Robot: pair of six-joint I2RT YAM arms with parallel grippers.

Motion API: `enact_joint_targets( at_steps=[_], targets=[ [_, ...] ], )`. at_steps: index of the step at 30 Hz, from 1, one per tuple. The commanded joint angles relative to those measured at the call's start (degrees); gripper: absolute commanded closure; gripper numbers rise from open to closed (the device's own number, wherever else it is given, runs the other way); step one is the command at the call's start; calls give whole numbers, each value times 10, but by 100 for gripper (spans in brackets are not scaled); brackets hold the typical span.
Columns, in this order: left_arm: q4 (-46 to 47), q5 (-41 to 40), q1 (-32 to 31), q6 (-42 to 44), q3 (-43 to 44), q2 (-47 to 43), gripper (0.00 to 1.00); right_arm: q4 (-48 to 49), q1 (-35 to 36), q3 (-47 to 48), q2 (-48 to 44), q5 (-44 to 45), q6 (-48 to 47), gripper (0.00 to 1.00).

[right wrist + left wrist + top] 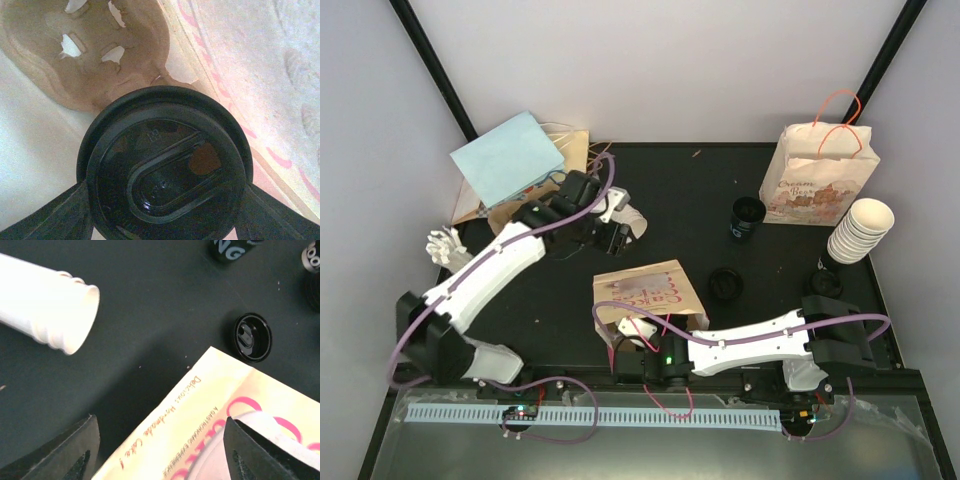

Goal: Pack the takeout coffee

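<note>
Coffee first: the white takeout cup capped with a black plastic sip lid (165, 165) sits inside the mouth of the cream paper bag printed in red (655, 290). That bag lies flat on its side on the black table (700, 190), just ahead of the arm bases. From above, the cup itself is hidden by the bag and the arm.

The right claw (638, 338) reaches into the bag's open end. In the right wrist view its two dark fingers (50, 215) run in under the lid's rim, one on each side. It is closed around the cup with the jaws set wide. Past the lid, a brown moulded cardboard cup carrier (85, 55) lies deeper inside the bag.

The left claw (610, 232) hangs over the table beyond the bag's far edge, jaws spread well apart and gripping nothing. A short nested stack of white paper cups (47, 305) lies on its side near this claw but apart from it. A loose black plastic lid (252, 337) lies flat on the table near the bag's edge, not touching it.

At the far right a second printed paper bag with red cord handles (820, 175) stands upright. A tall leaning stack of white paper cups (860, 230) is just beside it, and a black cup with white lettering (748, 218) stands to its left. At the far left a light blue flat sheet (510, 155) rests on top of some brown paper bags (575, 150)
</note>
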Motion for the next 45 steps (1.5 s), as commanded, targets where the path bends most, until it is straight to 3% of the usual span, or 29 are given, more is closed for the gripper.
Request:
enact_joint_targets(
  at_steps=[1, 3, 4, 7, 15, 23, 31, 45],
  targets=[
    [-66, -76, -1, -19, 6, -73, 21, 2, -2, 17, -14, -1, -11, 50],
    [-88, -102, -2, -28, 1, -131, 3, 3, -2, 17, -15, -1, -16, 50],
    [-100, -111, -2, -34, -1, -151, 1, 4, -2, 17, -15, -3, -18, 50],
    [-118, -130, -2, -52, -23, -219, 1, 11, -3, 15, -13, -8, -31, 50],
    [-63, -136, 0, -102, -120, -358, 1, 34, -2, 15, -12, -9, -78, 49],
    [-127, -34, 0, -176, -108, -400, 1, 27, -8, 26, -1, -11, -101, 50],
    [-191, -38, 0, -201, -88, -461, 1, 0, -38, 81, 3, -54, -129, 50],
    [-249, 91, -9, -229, -109, -494, 26, -21, -42, 111, 38, -52, -134, 50]
  ],
)
